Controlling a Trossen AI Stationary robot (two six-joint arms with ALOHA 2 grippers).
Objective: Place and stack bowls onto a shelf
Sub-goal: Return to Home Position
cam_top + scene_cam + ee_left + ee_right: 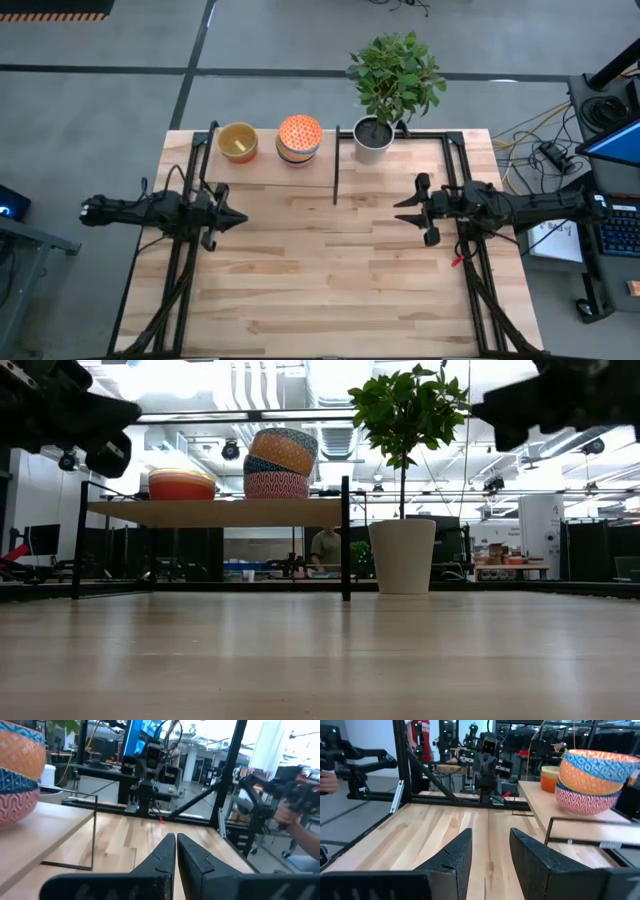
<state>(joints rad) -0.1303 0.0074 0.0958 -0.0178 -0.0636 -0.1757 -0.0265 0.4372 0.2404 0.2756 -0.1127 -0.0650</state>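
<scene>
The shelf [270, 168] stands at the table's far left, a light plank on thin black posts [215, 512]. Two stacks of bowls rest on it. The left stack [238, 142] shows yellow from above and red-orange from the side [181, 484]. The right stack [299, 138] is of patterned bowls, and its top orange bowl [285, 450] sits tilted. My left gripper [235, 217] hovers shut near the shelf's near edge. My right gripper [405, 210] hovers open at mid-table, facing the left one. Both are empty.
A white pot with a leafy plant [373, 140] stands right of the shelf at the far edge. Black frame rails [460, 170] run along both sides of the table. A person's hand [295, 815] shows beyond the table. Bare wood [330, 280] spreads between and before the arms.
</scene>
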